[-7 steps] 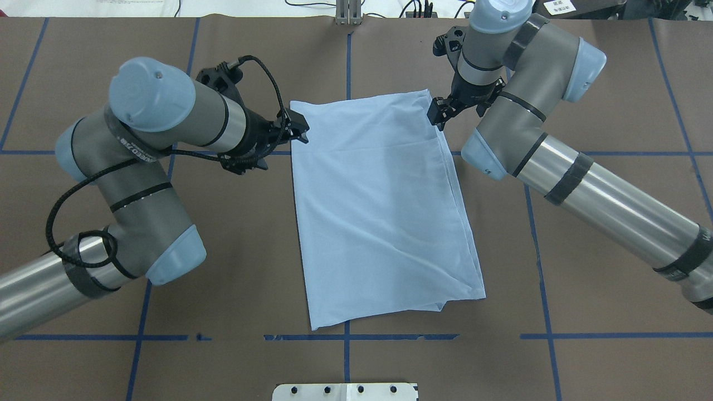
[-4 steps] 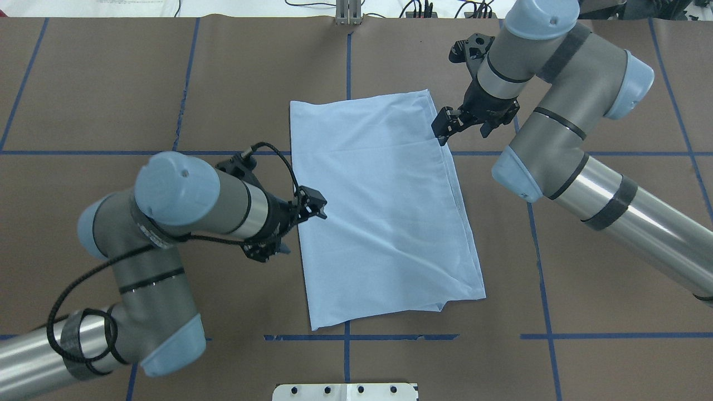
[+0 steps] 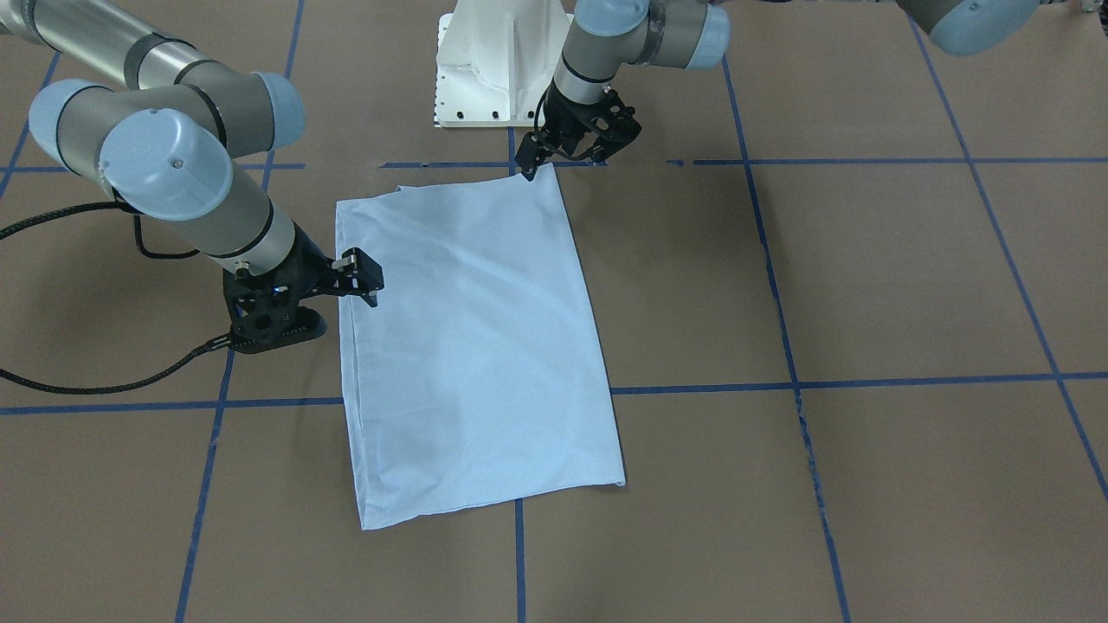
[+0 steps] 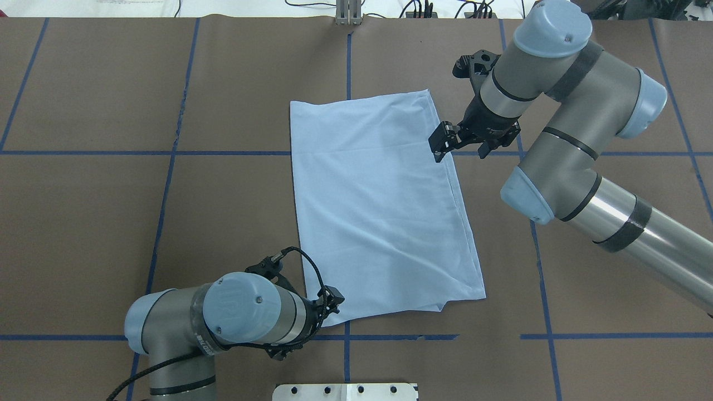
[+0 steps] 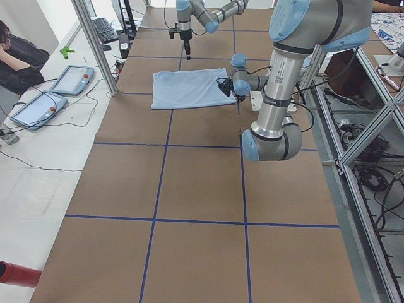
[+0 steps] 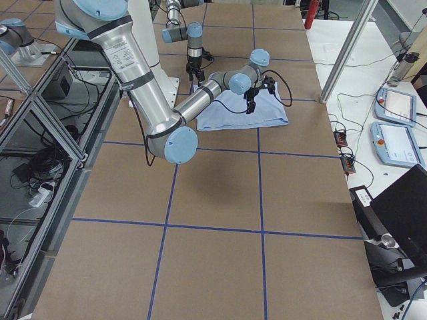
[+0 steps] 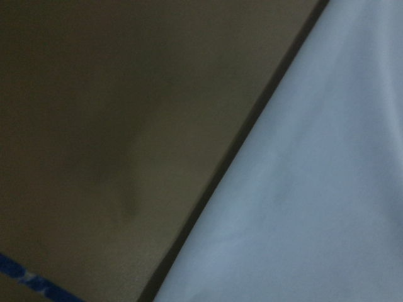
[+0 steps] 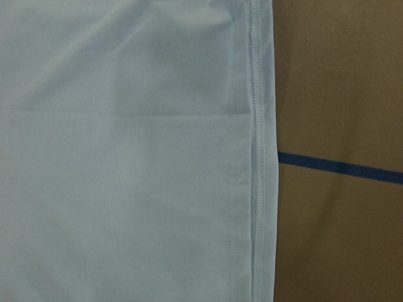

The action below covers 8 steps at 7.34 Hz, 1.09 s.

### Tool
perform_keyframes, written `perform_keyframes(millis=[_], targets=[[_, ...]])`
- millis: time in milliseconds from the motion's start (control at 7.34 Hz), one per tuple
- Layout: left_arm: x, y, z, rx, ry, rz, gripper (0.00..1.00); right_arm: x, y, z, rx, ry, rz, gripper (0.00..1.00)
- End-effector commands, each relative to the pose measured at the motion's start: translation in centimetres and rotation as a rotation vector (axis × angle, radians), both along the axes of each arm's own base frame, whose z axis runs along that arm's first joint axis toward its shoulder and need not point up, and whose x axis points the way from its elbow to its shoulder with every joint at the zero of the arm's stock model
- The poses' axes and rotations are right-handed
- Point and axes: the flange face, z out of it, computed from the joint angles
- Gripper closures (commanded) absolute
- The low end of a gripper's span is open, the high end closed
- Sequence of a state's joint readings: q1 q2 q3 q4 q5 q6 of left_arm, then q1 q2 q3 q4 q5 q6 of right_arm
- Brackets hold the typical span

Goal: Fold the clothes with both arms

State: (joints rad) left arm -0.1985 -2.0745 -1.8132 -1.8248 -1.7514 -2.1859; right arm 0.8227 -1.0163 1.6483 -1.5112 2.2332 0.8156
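Observation:
The clothes are one pale blue shirt (image 4: 384,206), folded into a long rectangle and lying flat on the brown table (image 4: 83,223). Its print and collar are hidden. My left gripper (image 4: 334,299) hovers at the shirt's near-left corner, open and holding nothing; from the front, the left gripper (image 3: 530,166) points down at that corner. At the shirt's right edge, toward the far end, my right gripper (image 4: 439,143) is open and empty. The right wrist view shows the hemmed edge of the shirt (image 8: 126,157), and the left wrist view shows a blurred edge of the shirt (image 7: 315,189).
Blue tape lines (image 4: 345,337) cross the table. The white pedestal base (image 4: 345,391) sits at the near edge, just behind my left arm. In the left side view, control tablets (image 5: 69,79) lie beyond the table and a person (image 5: 16,57) sits there.
My left arm has swung from the shirt's far-left corner down along its left edge to the near-left corner. My right gripper has shifted slightly nearer along the right edge. The shirt has stayed put.

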Motion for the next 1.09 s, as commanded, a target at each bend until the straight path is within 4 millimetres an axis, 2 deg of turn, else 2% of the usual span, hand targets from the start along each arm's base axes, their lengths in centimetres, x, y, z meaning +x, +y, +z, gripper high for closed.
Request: perform_keyframes(millis=[0, 273, 681, 954], targets=[[2.01, 0.86, 0.68, 0.009, -0.033, -0.012, 0.01, -0.13, 0.15, -0.04, -0.002, 0.002, 0.003, 0.0], [2.06, 0.43, 0.23, 0.025, -0.028, -0.022, 0.04, -0.36, 0.06, 0.37, -0.006, 0.008, 0.0, 0.0], [2.07, 0.32, 0.14, 0.028, -0.027, -0.032, 0.28, -0.32, 0.1, 0.68, -0.008, 0.011, -0.001, 0.0], [2.02, 0.09, 0.15, 0.033, -0.029, -0.047, 0.51, -0.34, 0.06, 0.75, -0.008, 0.013, 0.0, 0.0]])
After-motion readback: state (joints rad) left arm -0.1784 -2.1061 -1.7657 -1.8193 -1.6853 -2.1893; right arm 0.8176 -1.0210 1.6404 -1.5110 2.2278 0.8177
